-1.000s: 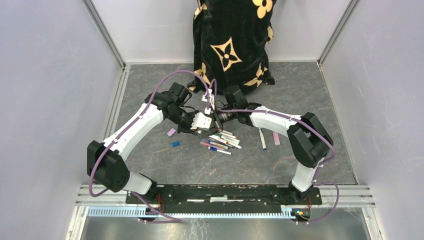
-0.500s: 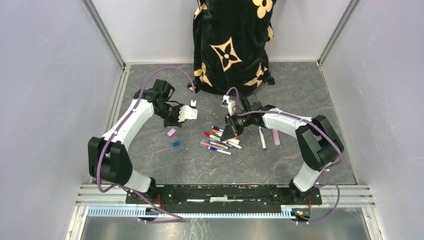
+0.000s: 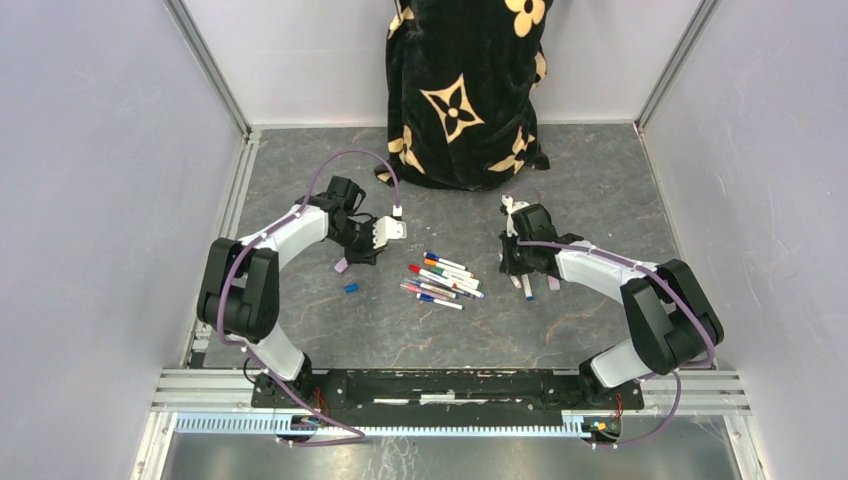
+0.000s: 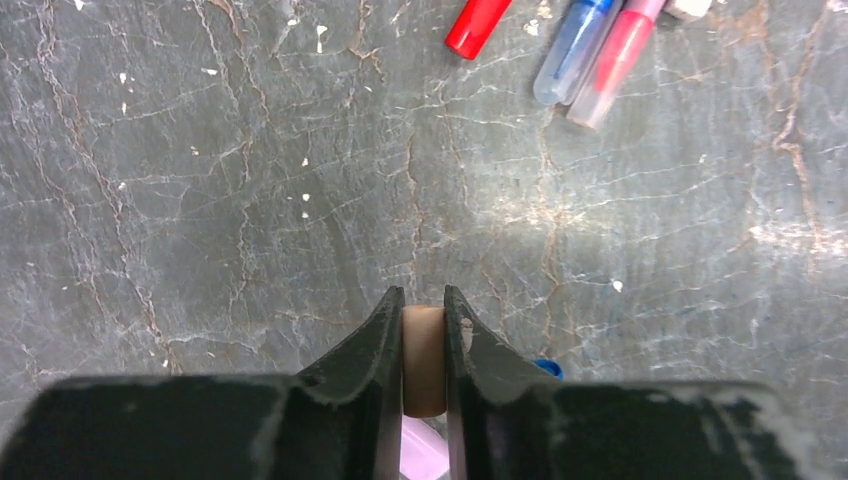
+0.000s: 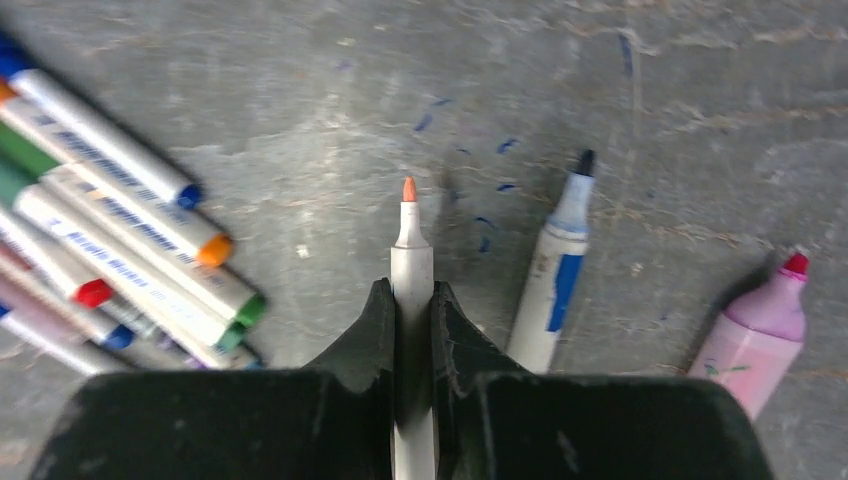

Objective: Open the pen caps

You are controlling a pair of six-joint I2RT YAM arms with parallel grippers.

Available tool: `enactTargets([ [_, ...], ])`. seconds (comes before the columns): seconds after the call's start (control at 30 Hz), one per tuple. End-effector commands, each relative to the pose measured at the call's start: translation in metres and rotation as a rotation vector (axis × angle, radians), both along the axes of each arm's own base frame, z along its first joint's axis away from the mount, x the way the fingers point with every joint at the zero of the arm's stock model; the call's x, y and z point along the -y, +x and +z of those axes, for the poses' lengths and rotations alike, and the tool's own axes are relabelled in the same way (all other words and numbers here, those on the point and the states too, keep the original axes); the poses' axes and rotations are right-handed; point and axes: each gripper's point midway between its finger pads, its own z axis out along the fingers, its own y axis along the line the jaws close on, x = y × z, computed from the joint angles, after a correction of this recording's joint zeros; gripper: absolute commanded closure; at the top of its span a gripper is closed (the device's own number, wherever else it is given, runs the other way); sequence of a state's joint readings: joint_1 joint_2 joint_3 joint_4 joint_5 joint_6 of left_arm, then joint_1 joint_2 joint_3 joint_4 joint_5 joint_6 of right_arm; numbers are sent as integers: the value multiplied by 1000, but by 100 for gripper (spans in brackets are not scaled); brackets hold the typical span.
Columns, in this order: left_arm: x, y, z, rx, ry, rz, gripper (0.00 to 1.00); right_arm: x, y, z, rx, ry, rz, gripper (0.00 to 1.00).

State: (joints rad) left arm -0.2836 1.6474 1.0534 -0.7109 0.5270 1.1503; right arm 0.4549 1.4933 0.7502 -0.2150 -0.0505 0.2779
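My left gripper (image 4: 424,318) is shut on a short pale orange pen cap (image 4: 424,350), low over the table at the left (image 3: 352,256). A pink cap (image 3: 342,265) lies just under it and a blue cap (image 3: 351,288) lies nearby. My right gripper (image 5: 410,305) is shut on a white pen (image 5: 411,262) with a bare orange tip, low over the table at the right (image 3: 515,268). Beside it lie an uncapped blue pen (image 5: 553,275) and a pink marker (image 5: 762,328). Several capped pens (image 3: 440,280) lie in a pile between the arms.
A black cloth with cream flowers (image 3: 465,90) stands at the back middle. Grey walls with metal rails close in the left, right and back. Ends of red, blue and pink pens (image 4: 575,45) show at the top of the left wrist view.
The two grippers, close together over the pile a second ago, have pulled apart. The left went left and down with the cap. The right went right and down with the pen.
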Motion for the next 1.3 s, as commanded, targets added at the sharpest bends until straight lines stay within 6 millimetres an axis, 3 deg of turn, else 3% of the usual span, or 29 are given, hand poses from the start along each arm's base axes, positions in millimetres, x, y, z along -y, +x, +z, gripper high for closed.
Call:
enactTargets([
  [0.0,4,14,-6,19,-11,67,71,16,18,-8,74,-63,-123,100],
  [0.1,3,11,-10,12,-7,67,59,23,14,-16,66,-93,-139,93],
  [0.23,4,9,-5,11,-15,68,44,30,10,-18,74,-114,-148,69],
  [0.27,5,9,-3,9,-20,66,33,31,8,-18,74,-117,-145,68],
  [0.3,6,9,2,4,-28,66,30,32,6,-20,70,-121,-144,67],
  [0.5,18,12,34,-25,-88,70,26,34,-9,-25,49,-114,-121,63],
  [0.67,27,10,65,-36,-144,63,24,32,-21,-20,49,-79,-93,64],
  [0.77,31,7,81,-40,-171,61,23,27,-26,-14,57,-45,-74,59],
  [0.8,31,7,87,-37,-179,65,9,24,-24,-9,71,-30,-67,57],
  [0.83,32,6,92,-31,-187,63,1,21,-21,-3,90,-20,-60,55],
  [1.07,27,14,135,33,-204,153,0,-38,13,51,232,15,127,53],
  [1.2,18,29,169,87,-187,262,0,-83,24,61,273,1,310,55],
  [1.27,12,34,190,128,-206,317,0,-97,28,54,271,-19,365,58],
])
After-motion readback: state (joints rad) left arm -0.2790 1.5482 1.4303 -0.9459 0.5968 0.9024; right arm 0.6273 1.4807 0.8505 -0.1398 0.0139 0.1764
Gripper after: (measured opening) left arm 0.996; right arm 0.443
